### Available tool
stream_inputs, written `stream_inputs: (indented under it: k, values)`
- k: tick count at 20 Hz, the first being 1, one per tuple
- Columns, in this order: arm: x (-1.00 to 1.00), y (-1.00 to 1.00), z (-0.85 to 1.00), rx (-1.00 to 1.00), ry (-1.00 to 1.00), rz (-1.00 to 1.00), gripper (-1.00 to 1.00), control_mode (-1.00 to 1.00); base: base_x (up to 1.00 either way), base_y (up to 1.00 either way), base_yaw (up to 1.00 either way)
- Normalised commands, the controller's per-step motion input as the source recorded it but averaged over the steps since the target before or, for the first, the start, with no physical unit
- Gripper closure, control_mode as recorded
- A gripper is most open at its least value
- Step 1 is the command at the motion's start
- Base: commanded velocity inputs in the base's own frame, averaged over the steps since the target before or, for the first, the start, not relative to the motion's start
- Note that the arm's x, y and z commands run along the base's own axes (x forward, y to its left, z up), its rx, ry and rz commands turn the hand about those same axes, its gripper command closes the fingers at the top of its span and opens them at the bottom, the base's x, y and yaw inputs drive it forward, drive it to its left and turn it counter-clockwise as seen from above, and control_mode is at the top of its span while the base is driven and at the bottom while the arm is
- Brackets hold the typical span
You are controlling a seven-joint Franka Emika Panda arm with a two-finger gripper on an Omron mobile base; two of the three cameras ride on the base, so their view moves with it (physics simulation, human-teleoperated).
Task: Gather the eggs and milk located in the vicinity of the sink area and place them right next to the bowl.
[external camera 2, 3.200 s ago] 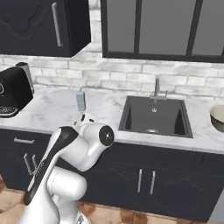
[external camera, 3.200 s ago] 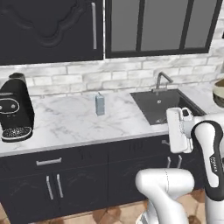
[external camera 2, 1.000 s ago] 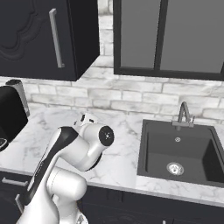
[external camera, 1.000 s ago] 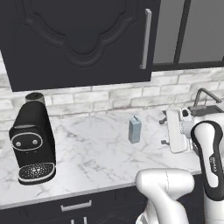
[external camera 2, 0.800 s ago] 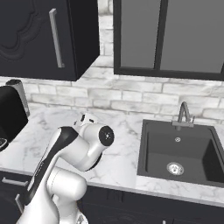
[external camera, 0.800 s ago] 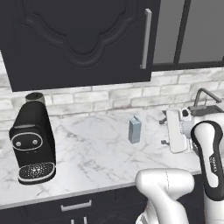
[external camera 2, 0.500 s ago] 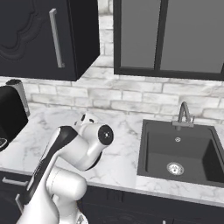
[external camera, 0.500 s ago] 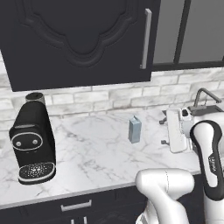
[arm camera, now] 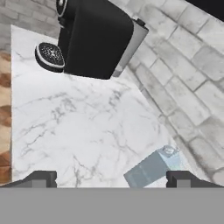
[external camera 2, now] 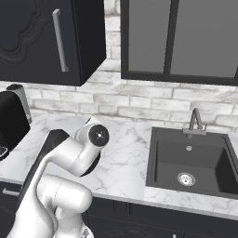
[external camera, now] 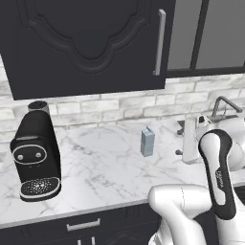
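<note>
The arm [external camera: 217, 177] rises from the lower right of the left base view, folded back on itself with the hand tucked high by the sink's end of the counter; that pose looks like a carrying posture for driving, not a reach. In the hand view the gripper [arm camera: 111, 178] has its two dark tips far apart at the bottom edge with nothing between them, so it is spread wide and holds nothing.

Just beyond the tips lies the milk [arm camera: 153, 168], seen from the side because the hand is rolled (in the left base view it plainly stands upright). It sits alone on the marble counter [external camera: 100, 167], its gabled top up, well apart from everything else and between the arm and the brick wall. My reading is that the open jaws are ready for a grasp across the carton's narrow body, and the hand must first come down and forward to it.

Farther off on the same counter stands the coffee machine [external camera: 36, 153], near the wall and well to the left of the milk, so it should not hinder an approach.

On the other side, the sink [external camera 2: 190, 167] is a dark basin with its faucet [external camera 2: 195, 122] at the back rim. I cannot make out any eggs or the bowl.
</note>
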Motion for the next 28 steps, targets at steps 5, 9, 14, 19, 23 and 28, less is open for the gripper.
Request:
stream_inputs:
  k: [5, 9, 14, 19, 23, 28]
  values:
    - [0.13, 0.0, 0.31, 0.04, 0.31, -0.42, -1.0, -1.0, 0.0, 0.0, 0.0]
    - [0.26, 0.0, 0.13, 0.07, 0.39, -0.54, -1.0, -1.0, 0.0, 0.0, 0.0]
    - [0.19, 0.0, 0.0, 0.13, 0.39, -0.6, -1.0, -1.0, 0.0, 0.0, 0.0]
    - [0.18, 0.0, -0.03, 0.22, 0.43, -0.6, -1.0, -1.0, 0.0, 0.0, 0.0]
    - [0.19, 0.0, -0.08, 0.27, 0.33, -0.61, -1.0, -1.0, 0.0, 0.0, 0.0]
    - [0.1, 0.0, -0.01, 0.23, 0.14, -0.59, -1.0, -1.0, 0.0, 0.0, 0.0]
